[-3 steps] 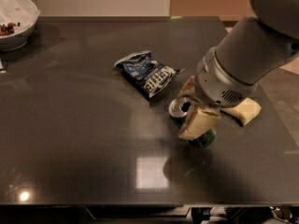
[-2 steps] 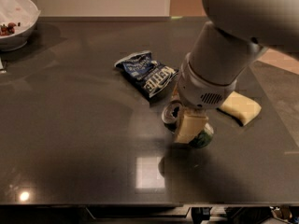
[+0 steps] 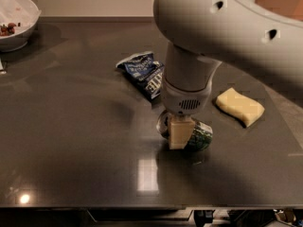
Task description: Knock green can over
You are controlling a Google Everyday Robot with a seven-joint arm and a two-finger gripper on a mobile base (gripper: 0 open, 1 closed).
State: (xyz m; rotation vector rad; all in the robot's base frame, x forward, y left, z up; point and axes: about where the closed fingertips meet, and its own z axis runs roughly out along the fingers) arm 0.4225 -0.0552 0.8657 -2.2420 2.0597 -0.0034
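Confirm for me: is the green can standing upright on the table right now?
No: the green can lies on its side, silver top facing left, with the end effector low in front of it.

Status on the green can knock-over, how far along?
Looks done: the green can seems tipped well off upright, silver top facing left, body low on the dark table. In hand: the tool is right at the can, covering its middle, so I cannot tell whether it lies fully flat. Left: probably confirm it rests on its side and lift the tool clear.
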